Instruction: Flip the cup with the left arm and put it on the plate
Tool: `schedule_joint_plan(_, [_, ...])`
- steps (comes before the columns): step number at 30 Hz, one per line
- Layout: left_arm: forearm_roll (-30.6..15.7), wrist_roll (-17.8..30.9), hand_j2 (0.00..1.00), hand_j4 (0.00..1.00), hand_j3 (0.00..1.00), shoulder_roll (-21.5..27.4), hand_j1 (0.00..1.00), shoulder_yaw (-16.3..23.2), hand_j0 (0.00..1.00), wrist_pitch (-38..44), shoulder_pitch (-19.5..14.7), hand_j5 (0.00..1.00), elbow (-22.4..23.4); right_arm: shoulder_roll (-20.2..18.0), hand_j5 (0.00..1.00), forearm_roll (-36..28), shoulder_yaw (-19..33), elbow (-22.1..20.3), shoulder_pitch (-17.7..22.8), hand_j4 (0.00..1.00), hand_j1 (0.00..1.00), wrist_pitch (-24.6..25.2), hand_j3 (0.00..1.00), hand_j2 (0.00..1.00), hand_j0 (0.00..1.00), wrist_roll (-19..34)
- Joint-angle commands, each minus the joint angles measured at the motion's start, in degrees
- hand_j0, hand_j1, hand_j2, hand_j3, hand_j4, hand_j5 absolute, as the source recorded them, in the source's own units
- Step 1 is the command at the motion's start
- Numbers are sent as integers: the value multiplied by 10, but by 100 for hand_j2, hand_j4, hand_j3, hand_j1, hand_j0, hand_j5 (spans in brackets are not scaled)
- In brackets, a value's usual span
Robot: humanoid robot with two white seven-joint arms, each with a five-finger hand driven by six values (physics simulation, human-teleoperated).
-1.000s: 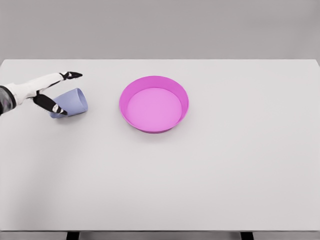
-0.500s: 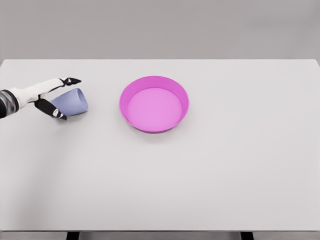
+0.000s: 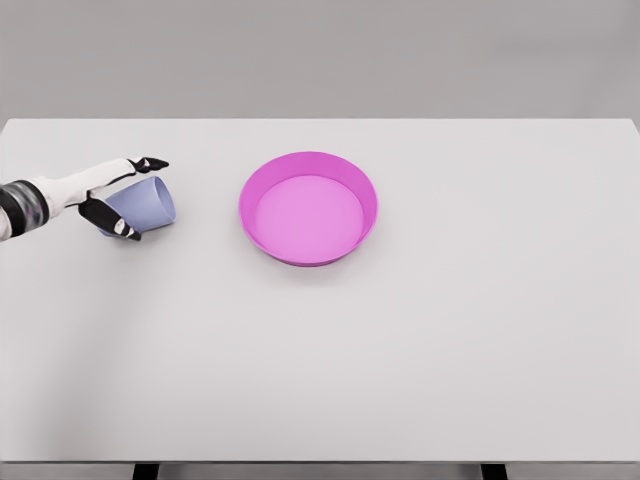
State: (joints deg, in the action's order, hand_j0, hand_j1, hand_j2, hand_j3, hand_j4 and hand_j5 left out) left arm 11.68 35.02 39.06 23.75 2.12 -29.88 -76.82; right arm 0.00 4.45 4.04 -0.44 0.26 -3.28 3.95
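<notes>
A pale blue cup lies on its side on the white table, left of the pink plate. Its rim end points right, toward the plate. That hand comes in from the left edge and straddles the cup's left end, with the thumb in front of the cup and the other fingers stretched behind it. The fingers are spread, not closed on the cup. The plate holds nothing. My right arm does not show.
The deep pink plate sits a little left of the table's centre, about a cup's length to the right of the cup. The table's far edge runs just behind the hand and the plate.
My left hand stayed over the cup's left end, only edging slightly right. The cup and plate have not moved.
</notes>
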Motion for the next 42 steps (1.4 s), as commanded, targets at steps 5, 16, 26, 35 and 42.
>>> schedule_joint_plan(5, [0,0,100,100,100,-2,100,2,100,0,0,100,1,0,100,0,0,0,0,100,100,0,100,100,100,0])
schedule_joint_plan(16, [0,0,99,99,99,-7,99,2,99,0,-2,99,10,0,100,0,0,0,0,100,100,0,100,100,100,0])
schedule_joint_plan(26, [1,0,89,89,89,-19,89,6,89,0,-9,89,20,0,100,0,0,0,0,100,100,-1,100,100,100,0])
schedule_joint_plan(35, [1,0,83,83,83,-20,83,8,83,0,-10,83,20,0,100,0,0,0,0,100,100,0,100,100,100,0])
schedule_joint_plan(42, [0,0,80,80,80,-19,80,8,80,0,-11,80,20,0,100,-1,0,0,0,100,100,-1,100,100,100,0])
